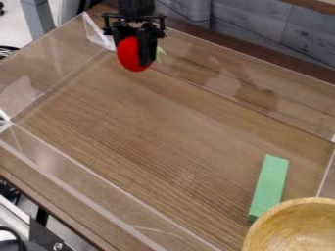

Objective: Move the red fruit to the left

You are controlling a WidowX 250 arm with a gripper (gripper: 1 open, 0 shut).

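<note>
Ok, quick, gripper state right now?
Gripper: closed on the red fruit, a finger on each side of it, at the far end of the table.

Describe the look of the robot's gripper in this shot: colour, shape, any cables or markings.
The gripper is black all over: a blocky, boxy body at the top edge of the picture, with two short dark fingers reaching down from it. No markings or labels can be made out at this size. No cables are visible, and the arm above is cut off by the frame.
</note>
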